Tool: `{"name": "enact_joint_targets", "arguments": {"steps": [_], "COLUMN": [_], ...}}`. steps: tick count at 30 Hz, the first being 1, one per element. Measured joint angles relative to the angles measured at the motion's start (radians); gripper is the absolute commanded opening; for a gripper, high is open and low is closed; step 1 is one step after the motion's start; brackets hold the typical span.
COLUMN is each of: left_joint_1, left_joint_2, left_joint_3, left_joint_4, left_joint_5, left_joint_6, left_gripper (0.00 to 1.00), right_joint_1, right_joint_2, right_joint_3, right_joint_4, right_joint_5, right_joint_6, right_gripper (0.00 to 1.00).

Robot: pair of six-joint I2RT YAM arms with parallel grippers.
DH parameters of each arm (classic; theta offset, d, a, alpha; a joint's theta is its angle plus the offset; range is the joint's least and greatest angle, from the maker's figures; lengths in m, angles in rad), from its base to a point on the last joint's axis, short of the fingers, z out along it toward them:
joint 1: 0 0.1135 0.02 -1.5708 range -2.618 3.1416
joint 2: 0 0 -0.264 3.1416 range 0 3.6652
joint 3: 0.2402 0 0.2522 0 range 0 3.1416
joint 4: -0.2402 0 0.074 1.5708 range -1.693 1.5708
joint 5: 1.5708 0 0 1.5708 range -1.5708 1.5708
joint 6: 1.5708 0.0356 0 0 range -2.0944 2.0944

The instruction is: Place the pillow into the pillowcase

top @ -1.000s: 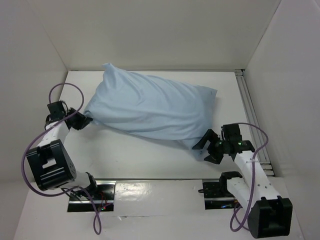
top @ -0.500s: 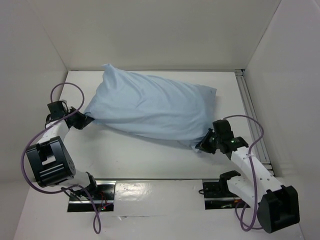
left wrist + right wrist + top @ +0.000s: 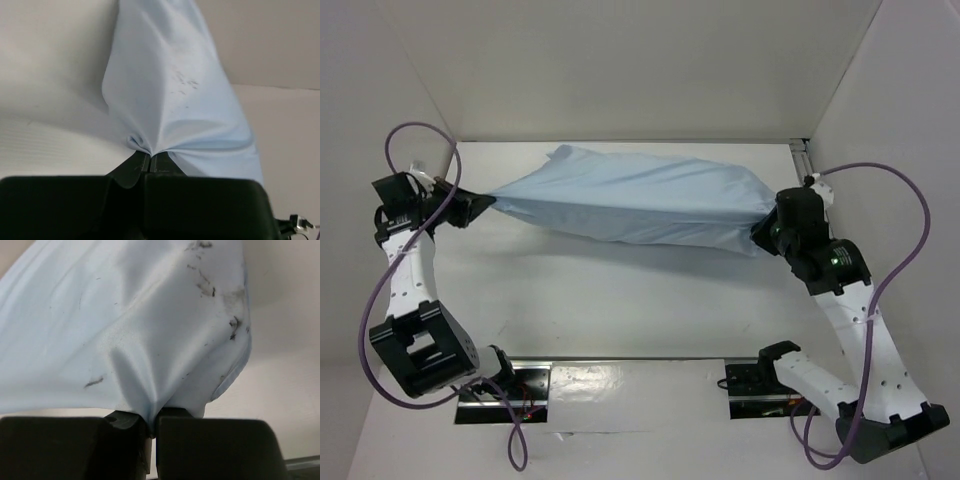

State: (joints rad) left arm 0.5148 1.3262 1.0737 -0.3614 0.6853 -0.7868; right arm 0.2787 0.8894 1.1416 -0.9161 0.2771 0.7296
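The light blue pillowcase hangs stretched between the two arms, thin and flat as if empty. The pillow is out of view; no white cushion shows in any view. My left gripper is shut on the pillowcase's left end, and in the left wrist view the cloth is pinched into a pucker at the left gripper. My right gripper is shut on the right end. In the right wrist view the fabric, marked with dark specks, is pinched into the right gripper.
White walls close in the table on the left, back and right. A metal rail runs along the right edge. Purple cables loop from both arms. Both arm bases are bolted at the near edge.
The right gripper moved in from the front, shut on the pillowcase's right end and lifted it back and right. The left arm raised its end to the left, so the case now hangs taut.
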Motion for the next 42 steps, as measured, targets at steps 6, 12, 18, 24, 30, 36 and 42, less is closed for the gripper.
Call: {"name": "enact_joint_targets", "arguments": {"steps": [6,12,18,24,30,36,42], "left_joint_1": [0.042,0.053,0.048,-0.126,-0.168,-0.218,-0.289], "left_joint_2": [-0.075,-0.131,-0.135,0.19,0.546,0.46,0.222], "left_joint_3": [0.19,0.555,0.636,0.589,0.647,0.685,0.659], "left_joint_4": [-0.108,-0.222,-0.152,-0.082,-0.18,-0.229,-0.215], "left_joint_5": [0.109,0.104,0.056,-0.08,-0.224,-0.317,-0.341], "left_joint_6": [-0.07,-0.084,-0.085,-0.047,0.056,0.132,0.183], "left_gripper": [0.0,0.0,0.0,0.33,0.54,0.57,0.57], "right_joint_1": [0.011,0.013,0.013,-0.126,-0.243,-0.266,-0.288], "right_joint_2": [0.084,0.094,0.223,0.586,0.842,0.688,0.521], "right_joint_3": [0.301,0.524,0.521,0.435,0.445,0.442,0.436], "right_joint_4": [-0.074,-0.071,-0.007,0.216,0.267,0.29,0.288], "right_joint_5": [0.102,0.161,0.211,0.07,-0.017,-0.077,-0.06], "right_joint_6": [-0.079,-0.172,-0.227,-0.249,-0.273,-0.289,-0.305], "right_gripper": [0.0,0.0,0.0,0.34,0.91,1.0,1.0]}}
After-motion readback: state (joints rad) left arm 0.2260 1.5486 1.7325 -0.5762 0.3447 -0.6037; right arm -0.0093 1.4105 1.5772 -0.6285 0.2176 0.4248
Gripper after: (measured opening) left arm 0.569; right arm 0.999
